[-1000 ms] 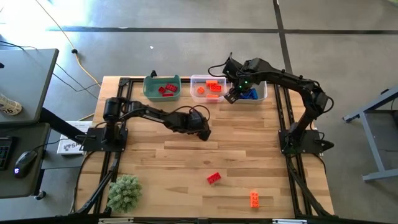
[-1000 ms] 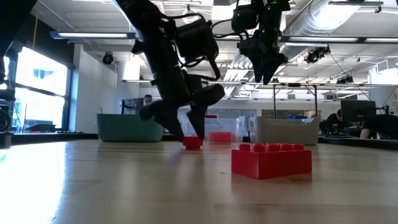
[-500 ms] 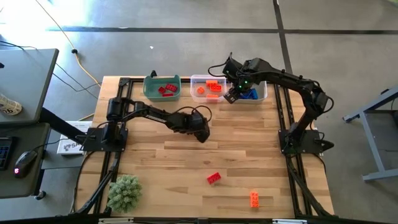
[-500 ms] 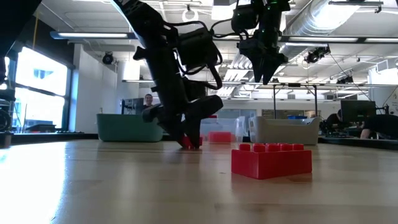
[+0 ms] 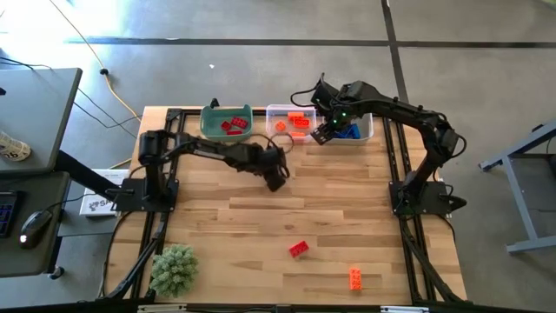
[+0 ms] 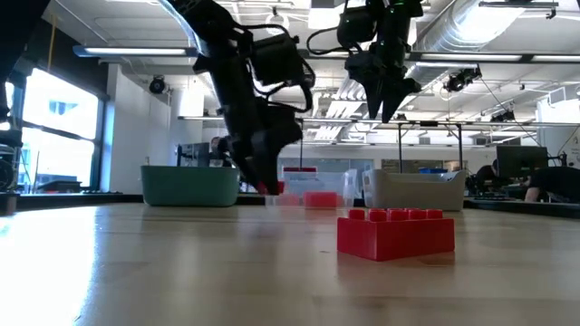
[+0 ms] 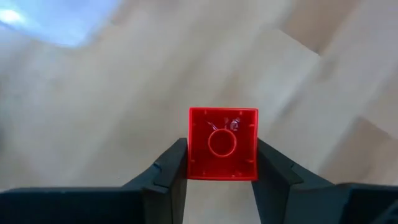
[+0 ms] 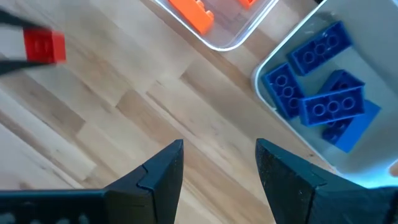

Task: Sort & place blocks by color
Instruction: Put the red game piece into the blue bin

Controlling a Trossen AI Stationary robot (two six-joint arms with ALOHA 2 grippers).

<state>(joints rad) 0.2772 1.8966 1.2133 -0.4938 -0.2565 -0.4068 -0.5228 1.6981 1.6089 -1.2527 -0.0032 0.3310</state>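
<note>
Plant ball: fuzzy green plant-like ball [image 5: 174, 269] on the near-left corner of the light wooden slatted table [image 5: 347, 222], well apart from everything else.

Left arm: reaches from its base at the table's left edge toward the table's middle, just in front of the bins.

Left gripper: left gripper [image 7: 221, 167] clenched on a small red studded plastic brick [image 7: 222, 144]; fingers press its two opposite sides. In the low view the brick [image 6: 272, 187] hangs clear of the tabletop.

Green bin: green plastic bin [image 5: 211, 127] at the far edge, leftmost of three; red bricks lie inside it.

Clear bin: clear plastic bin [image 5: 271, 120] in the middle of the row, touching or just beside its neighbours; orange bricks [image 5: 297, 122] inside.

Loose red brick: a red studded brick [image 5: 299, 249] lies on the table near the front, centre.

Right gripper: right gripper [image 8: 219, 163] hovers above the seam between the clear bin and the grey bin, fingers spread apart, nothing between them.

Grey bin: pale grey plastic bin [image 8: 266, 65], rightmost; blue studded bricks [image 8: 323, 84] piled inside.

Loose orange brick: an orange studded brick [image 5: 355, 277] lies near the front edge, right of the loose red one.
</note>
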